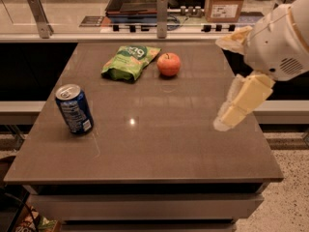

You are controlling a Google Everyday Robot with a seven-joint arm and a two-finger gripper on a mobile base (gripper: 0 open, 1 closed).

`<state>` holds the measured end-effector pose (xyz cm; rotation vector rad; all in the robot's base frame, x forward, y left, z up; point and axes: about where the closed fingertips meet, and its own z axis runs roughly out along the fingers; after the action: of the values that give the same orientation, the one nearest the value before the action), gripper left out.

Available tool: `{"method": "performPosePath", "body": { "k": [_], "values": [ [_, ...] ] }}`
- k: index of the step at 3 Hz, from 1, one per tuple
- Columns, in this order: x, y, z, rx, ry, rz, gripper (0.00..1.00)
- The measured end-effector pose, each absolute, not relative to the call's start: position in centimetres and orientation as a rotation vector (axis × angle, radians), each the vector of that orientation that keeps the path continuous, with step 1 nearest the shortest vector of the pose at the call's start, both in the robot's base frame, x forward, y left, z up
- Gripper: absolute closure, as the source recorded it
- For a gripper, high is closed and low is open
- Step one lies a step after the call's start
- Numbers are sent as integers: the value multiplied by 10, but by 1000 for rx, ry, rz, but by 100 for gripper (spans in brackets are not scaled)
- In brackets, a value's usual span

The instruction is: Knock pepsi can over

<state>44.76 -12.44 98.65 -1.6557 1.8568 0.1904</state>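
Over the right edge of the table (169,149), the gripper (239,103) hung, well apart from the upright pepsi can (74,108).
Its arm (282,37) was cut off at right; the gripper stood fully open.

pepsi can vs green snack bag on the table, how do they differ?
The pepsi can stands upright near the left edge of the table; the green snack bag lies flat toward the back. The can is dark blue with a silver top; the bag is green and crumpled. Both rest on the table, clear of the gripper, which hangs over its right side.
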Motion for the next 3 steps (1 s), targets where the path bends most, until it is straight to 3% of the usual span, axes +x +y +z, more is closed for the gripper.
{"method": "performPosePath", "body": {
  "k": [3],
  "values": [
    [476,-14,967,-1608,1467,568,0]
  ]
}}
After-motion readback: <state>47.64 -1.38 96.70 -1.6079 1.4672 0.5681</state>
